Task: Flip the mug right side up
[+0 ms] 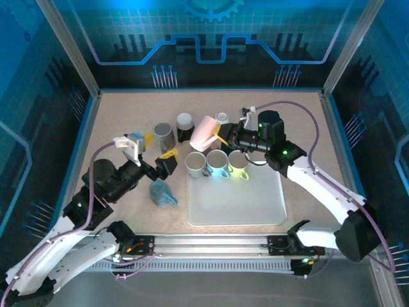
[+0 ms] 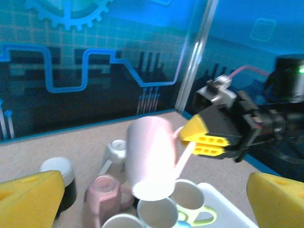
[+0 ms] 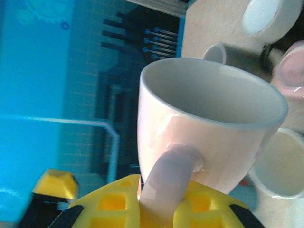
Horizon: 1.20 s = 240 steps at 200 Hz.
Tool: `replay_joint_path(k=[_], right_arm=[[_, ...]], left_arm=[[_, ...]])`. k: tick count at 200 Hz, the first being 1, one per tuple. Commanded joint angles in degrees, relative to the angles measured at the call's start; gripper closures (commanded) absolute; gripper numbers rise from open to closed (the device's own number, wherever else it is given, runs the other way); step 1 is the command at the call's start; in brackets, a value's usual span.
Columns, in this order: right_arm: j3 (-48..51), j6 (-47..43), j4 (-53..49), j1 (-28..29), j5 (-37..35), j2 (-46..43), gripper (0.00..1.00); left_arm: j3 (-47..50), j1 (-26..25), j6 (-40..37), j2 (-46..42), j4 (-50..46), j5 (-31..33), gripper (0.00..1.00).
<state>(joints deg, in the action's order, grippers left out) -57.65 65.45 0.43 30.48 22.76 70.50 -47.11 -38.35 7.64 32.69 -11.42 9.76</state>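
Pale pink mug hangs tilted over the counter, just behind three cups. The right claw is clamped on its handle; the left claw stands apart, empty. Likely glazed ceramic: stiff, slick, breakable, best held by the handle.

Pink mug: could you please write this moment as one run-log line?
pink mug: airborne, tilted | right fingers: shut on handle | left fingers: open, empty

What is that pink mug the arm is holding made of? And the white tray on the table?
The pink mug looks like glazed ceramic: thick wall, smooth glossy skin with bright highlights. The white tray is probably plastic: matte, faintly translucent, rounded corners, though the look alone cannot settle it.
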Motion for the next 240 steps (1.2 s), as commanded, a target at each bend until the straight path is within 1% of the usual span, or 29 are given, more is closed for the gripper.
replay_joint_path(k=[1,20,31,49,74,94,107,121,141,152,168,187,206,240], right_arm=[[-3.61,-23.21,-6.16,1.79,-6.85,-4.58,1.00],[-2.01,-32.52,-7.54,2.96,-9.09,-5.88,1.00],[-1.58,-38.09,-9.20,4.31,-12.09,-6.87,1.00],[-0.44,-48.07,-10.57,7.54,-16.81,-9.20,1.00],[2.75,-60.77,-9.34,12.46,-22.53,-13.83,1.00],[5.21,-66.68,-8.94,14.95,-26.93,-17.85,1.00],[6.87,-68.44,-8.76,16.75,-33.86,-20.66,1.00],[10.93,-69.87,-7.35,18.94,-40.33,-24.38,1.00],[14.46,-69.48,-7.52,21.61,-53.34,-28.71,1.00],[15.94,-67.32,-8.79,22.16,-59.26,-30.99,1.00],[18.43,-62.59,-10.62,22.10,-65.87,-34.98,1.00],[22.00,-59.21,-12.23,22.08,-70.50,-39.71,1.00],[25.65,-54.14,-14.75,22.08,-75.19,-42.01,1.00],[33.02,-49.47,-9.28,21.60,-75.23,-41.79,1.00]], left_arm=[[-3.35,0.07,1.73,0.46,-9.65,5.69,0.01],[-3.69,0.07,2.77,0.78,-11.78,6.04,0.01],[-3.48,0.05,3.08,0.66,-12.37,5.91,0.01],[-3.01,0.03,2.98,0.43,-13.23,5.77,0.01],[-1.71,0.08,2.25,-0.71,-13.48,6.05,0.01],[-0.89,0.06,2.22,-1.38,-13.01,5.74,0.01],[-0.50,0.03,2.39,-1.46,-12.96,5.27,0.01],[0.00,0.07,2.38,-1.56,-12.75,4.79,0.01],[0.67,0.05,2.47,-1.66,-12.30,4.33,0.01],[0.74,0.08,2.47,-1.63,-12.11,3.89,0.01],[0.88,0.06,2.59,-1.66,-11.79,3.36,0.01],[0.93,0.04,2.72,-1.64,-11.70,2.99,0.01],[1.12,0.11,3.04,-1.80,-11.76,2.63,0.01],[1.43,0.03,3.13,-2.60,-11.53,2.55,0.01]])
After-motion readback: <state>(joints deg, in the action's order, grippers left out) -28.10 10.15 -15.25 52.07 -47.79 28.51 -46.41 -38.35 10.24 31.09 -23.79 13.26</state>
